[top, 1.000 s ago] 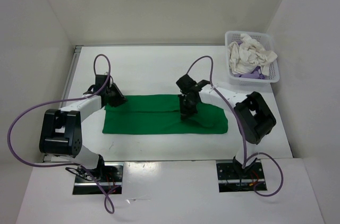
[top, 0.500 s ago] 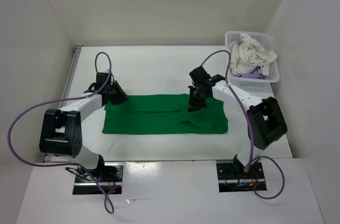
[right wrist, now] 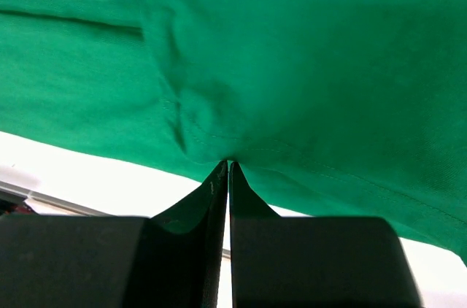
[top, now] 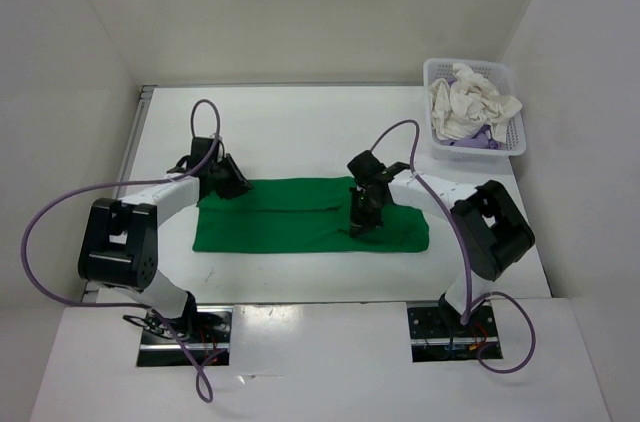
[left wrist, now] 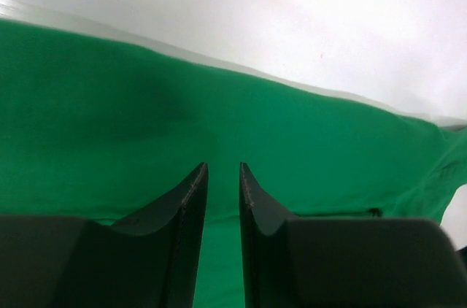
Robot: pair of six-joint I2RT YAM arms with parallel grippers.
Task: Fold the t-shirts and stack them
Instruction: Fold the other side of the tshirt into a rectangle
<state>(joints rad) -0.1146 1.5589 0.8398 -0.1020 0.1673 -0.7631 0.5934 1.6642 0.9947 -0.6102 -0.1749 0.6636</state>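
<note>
White flat tabletop (top: 300, 132), closed in by plain pale walls (top: 300, 12) on the left, far and right sides (the light is even, the shadows soft). Across the middle of it lies the bright green cloth t-shirt (top: 290, 227), folded into a long flat band running left to right, with a seam line along its length and a few creases toward the right end.

At the band's far left corner the left gripper (top: 228, 182) sits low over the cloth, its fingers (left wrist: 191, 198) a narrow gap apart. Right of centre, the right gripper (top: 360, 227) has its jaws pressed together on a puckered bit of the green hem (right wrist: 211, 144).

In the far right corner stands the white plastic lattice basket (top: 470, 61), holding the crumpled white-cream cloth shirt (top: 465, 102) on top of the light purple cloth shirt (top: 475, 142).
</note>
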